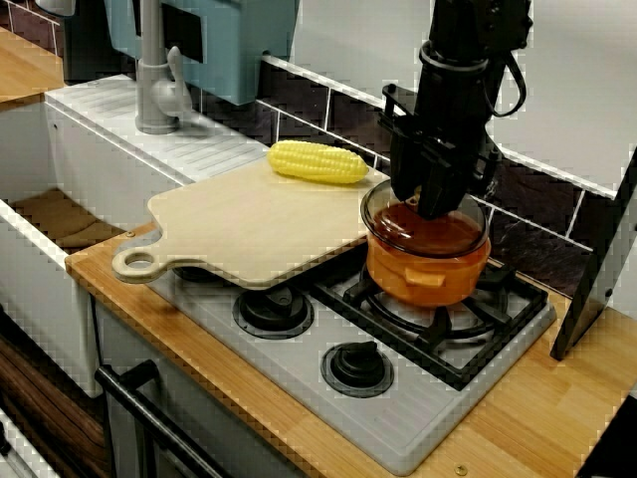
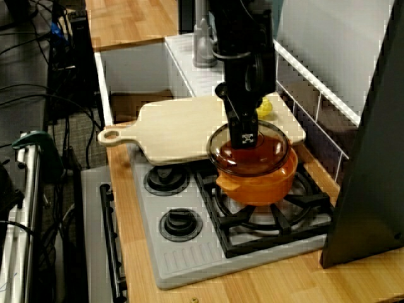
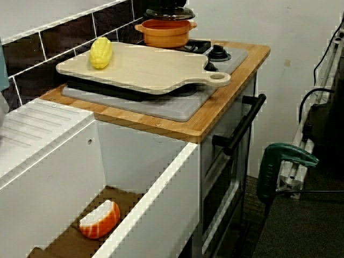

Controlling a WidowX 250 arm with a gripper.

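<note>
In the view facing the wall, my black gripper [image 1: 435, 204] comes straight down onto the middle of a glass lid [image 1: 398, 227]. The lid rests on or just above an orange pot [image 1: 428, 277] on the back burner. The fingers stand close together at the lid's centre, and they hide its knob. The view along the counter shows the same: gripper [image 2: 247, 139], lid [image 2: 270, 151], pot [image 2: 259, 184]. In the view from the sink end only the bottom of the gripper shows, above the lid [image 3: 166, 12] and pot [image 3: 165, 33]. A yellow corn cob [image 1: 318, 161] lies left of the pot, at the far edge of a wooden cutting board [image 1: 249, 224].
The board overhangs the grey stove [image 1: 398, 418], whose two knobs [image 1: 355, 366] sit at the front. A sink with a grey faucet [image 1: 154, 80] lies to the left. An orange-and-white piece [image 3: 100, 219] lies in the sink. A dark panel [image 1: 597, 269] leans at the right.
</note>
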